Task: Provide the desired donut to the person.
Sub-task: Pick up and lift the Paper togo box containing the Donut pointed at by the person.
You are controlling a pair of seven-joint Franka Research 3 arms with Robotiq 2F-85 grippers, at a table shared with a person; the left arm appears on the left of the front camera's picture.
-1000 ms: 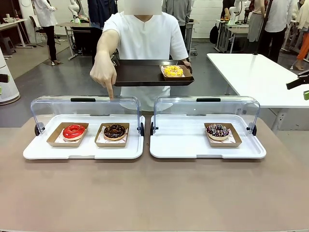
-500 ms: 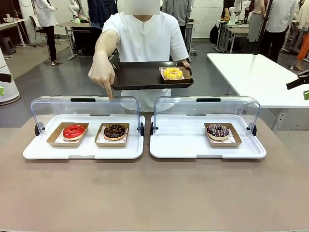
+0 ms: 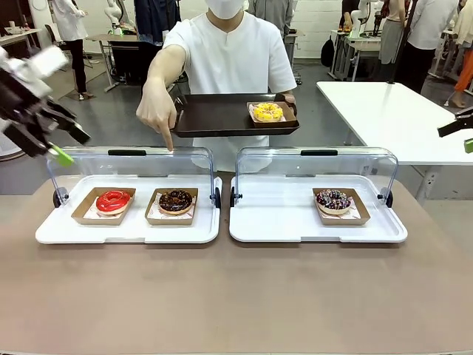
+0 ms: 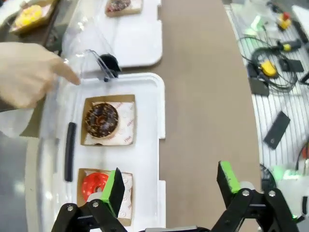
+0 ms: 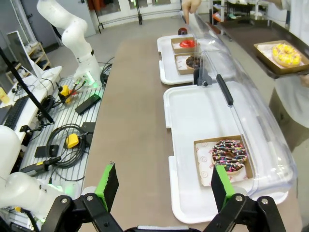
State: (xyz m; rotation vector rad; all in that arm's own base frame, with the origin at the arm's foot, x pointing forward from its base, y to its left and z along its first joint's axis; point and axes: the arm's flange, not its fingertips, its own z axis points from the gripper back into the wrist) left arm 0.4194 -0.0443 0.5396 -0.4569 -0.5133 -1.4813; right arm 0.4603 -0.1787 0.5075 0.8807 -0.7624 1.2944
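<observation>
The person (image 3: 229,59) stands at the far side and points a finger (image 3: 168,144) down at the chocolate donut (image 3: 176,200) in the left white case (image 3: 126,231). A red donut (image 3: 112,200) lies beside it. The person's other hand holds a brown tray (image 3: 214,115) carrying a yellow donut (image 3: 267,111). My left gripper (image 3: 70,144) hovers open above the left case's far left corner; in its wrist view it (image 4: 171,186) looks down on the chocolate donut (image 4: 101,118), the red donut (image 4: 94,186) and the pointing hand (image 4: 29,72). My right gripper (image 3: 464,134) stands open at the right edge.
The right case (image 3: 318,231) holds a sprinkled donut (image 3: 332,200), seen below my right gripper (image 5: 165,183) as well (image 5: 229,155). Both cases' clear lids (image 3: 129,166) stand raised at the back. A white table (image 3: 392,111) is at far right. Bare brown tabletop (image 3: 236,296) lies in front.
My left arm has swung into the front view from the left, open, above the left case. The person's pointing hand and tray have barely moved.
</observation>
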